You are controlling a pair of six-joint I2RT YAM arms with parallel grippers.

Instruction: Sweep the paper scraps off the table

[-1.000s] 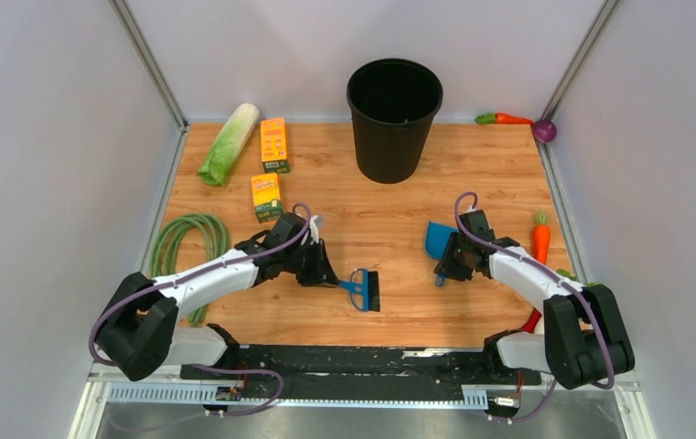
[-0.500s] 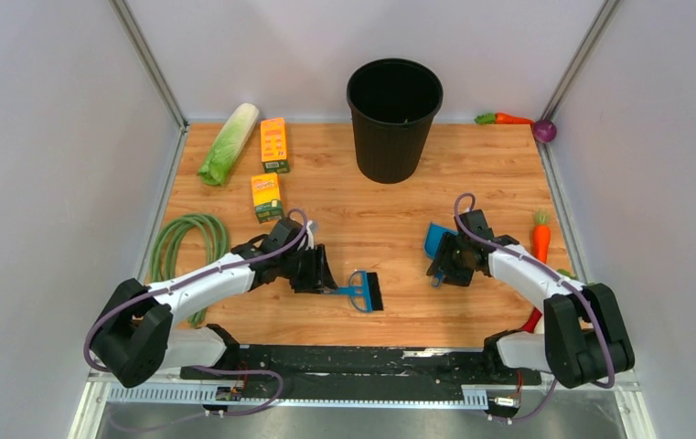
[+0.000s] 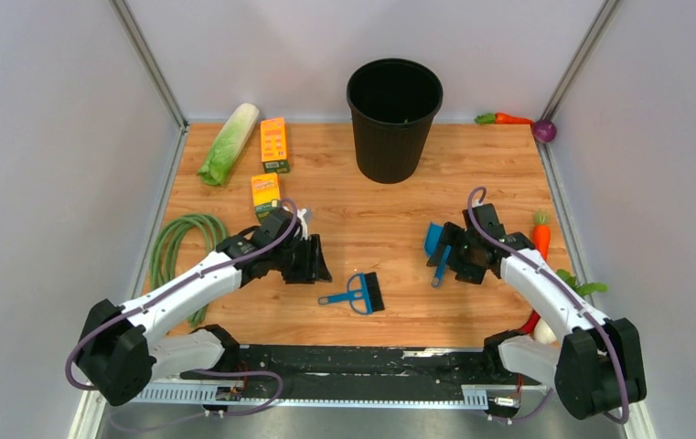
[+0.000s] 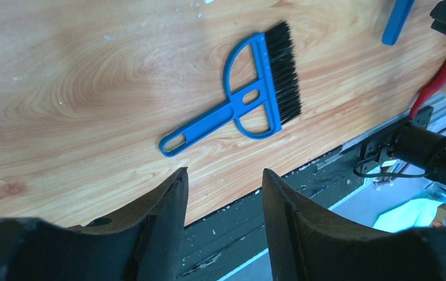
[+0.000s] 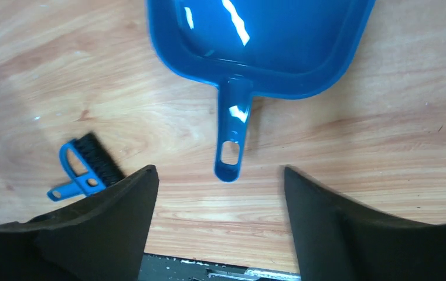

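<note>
Paper scraps are nowhere we can find on the table [image 3: 380, 229]. They may lie in the black bin [image 3: 390, 146], though its inside is too dark to tell. We judge the sweeping done: hand brush [image 3: 355, 294] and dustpan [image 3: 435, 240] lie flat, with the left gripper [image 3: 318, 263] and right gripper [image 3: 451, 259] near them, jaws apart and empty. Next, both arms need drawing clear. Mid-board is open; the carrot [image 3: 541, 240] crowds the right arm and the green hose [image 3: 184, 240] the left.
</note>
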